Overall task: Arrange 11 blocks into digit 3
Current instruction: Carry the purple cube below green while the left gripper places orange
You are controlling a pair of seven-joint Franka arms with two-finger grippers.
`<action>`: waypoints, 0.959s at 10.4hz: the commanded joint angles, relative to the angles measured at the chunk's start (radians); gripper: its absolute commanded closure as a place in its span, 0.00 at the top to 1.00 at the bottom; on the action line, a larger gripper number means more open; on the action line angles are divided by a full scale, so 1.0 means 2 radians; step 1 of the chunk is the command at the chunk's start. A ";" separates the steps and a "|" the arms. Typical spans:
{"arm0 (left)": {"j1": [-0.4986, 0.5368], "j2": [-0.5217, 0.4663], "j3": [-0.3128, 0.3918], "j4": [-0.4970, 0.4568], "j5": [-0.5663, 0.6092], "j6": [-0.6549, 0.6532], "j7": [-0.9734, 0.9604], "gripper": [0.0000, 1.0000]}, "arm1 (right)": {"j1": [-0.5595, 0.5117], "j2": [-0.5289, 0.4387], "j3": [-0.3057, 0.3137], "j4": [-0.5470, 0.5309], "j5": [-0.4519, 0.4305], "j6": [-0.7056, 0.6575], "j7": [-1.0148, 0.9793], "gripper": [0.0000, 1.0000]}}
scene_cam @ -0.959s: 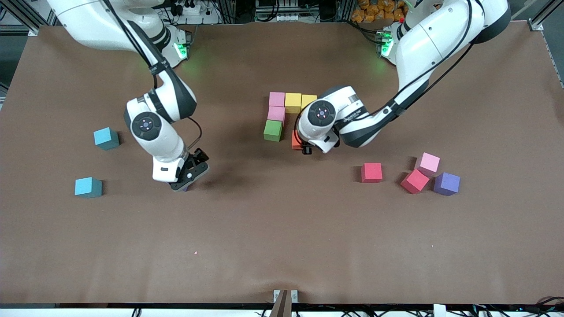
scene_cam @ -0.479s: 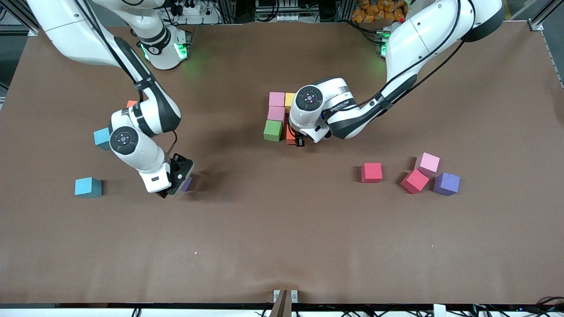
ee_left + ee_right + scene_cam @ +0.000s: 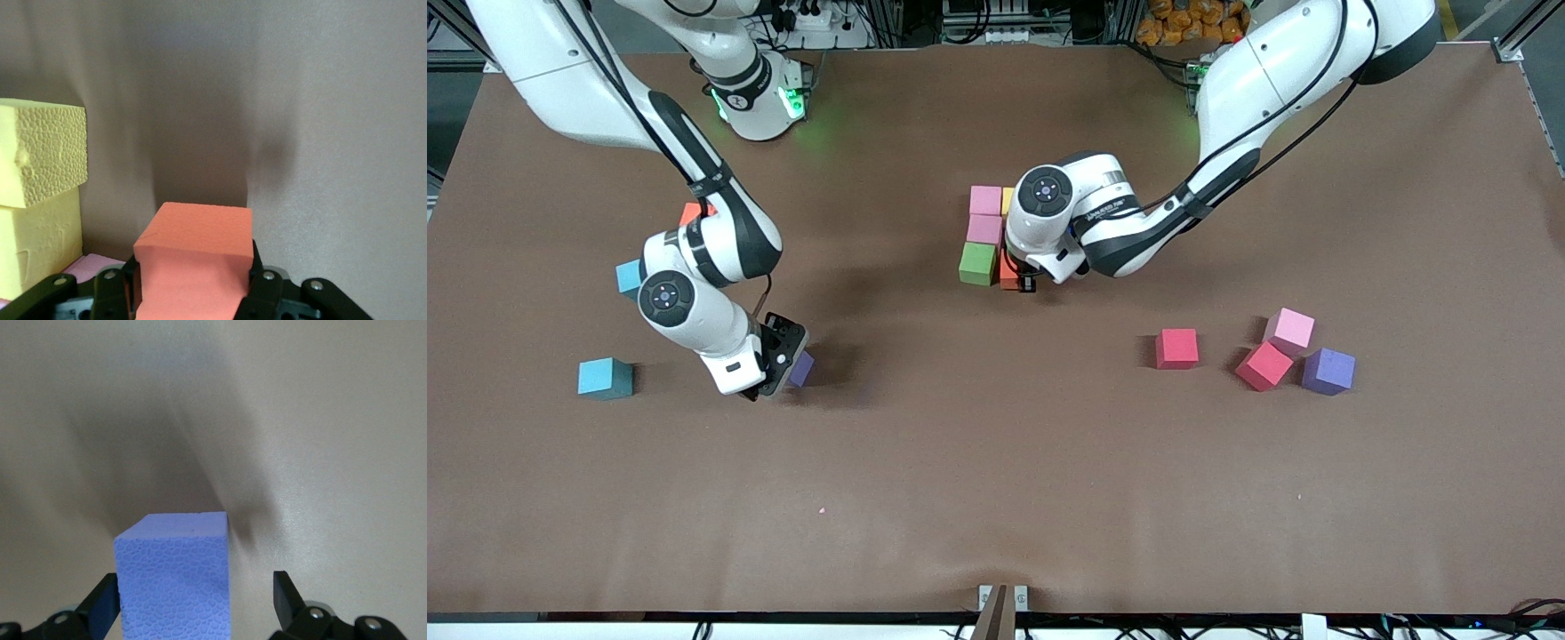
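Note:
My left gripper (image 3: 1020, 277) is shut on an orange block (image 3: 193, 257) and holds it low beside the green block (image 3: 977, 263). Green and two pink blocks (image 3: 984, 214) form a line; the two yellow blocks (image 3: 40, 200) continue from the pink end, mostly hidden under the arm in the front view. My right gripper (image 3: 193, 597) is open around a purple block (image 3: 175, 580) at the table, one finger against it and the other apart. Two red blocks (image 3: 1177, 348), a pink (image 3: 1292, 329) and another purple block (image 3: 1328, 371) lie toward the left arm's end.
A cyan block (image 3: 605, 377) lies toward the right arm's end. Another cyan block (image 3: 629, 276) and an orange block (image 3: 691, 213) peek out from under the right arm's wrist. The table's front strip is bare brown mat (image 3: 996, 498).
The left arm carried the orange block toward the green block, covering the yellow ones. The right gripper shifted toward its end of the table, so the purple block now shows beside it.

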 commanded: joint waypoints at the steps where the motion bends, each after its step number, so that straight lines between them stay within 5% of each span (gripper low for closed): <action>1: -0.005 -0.002 0.002 -0.008 0.032 0.016 -0.098 0.33 | -0.014 0.016 0.012 -0.001 0.037 0.005 -0.019 0.96; 4: -0.008 0.002 0.012 -0.008 0.033 0.021 -0.099 0.33 | -0.013 0.009 0.012 0.005 0.039 -0.003 -0.016 0.20; 7: -0.041 0.001 0.037 -0.006 0.033 0.024 -0.114 0.33 | -0.009 0.001 0.029 0.035 0.045 -0.043 0.014 0.14; 10: -0.042 0.001 0.037 -0.006 0.033 0.027 -0.115 0.33 | 0.029 0.001 0.049 0.051 0.046 -0.069 0.226 0.19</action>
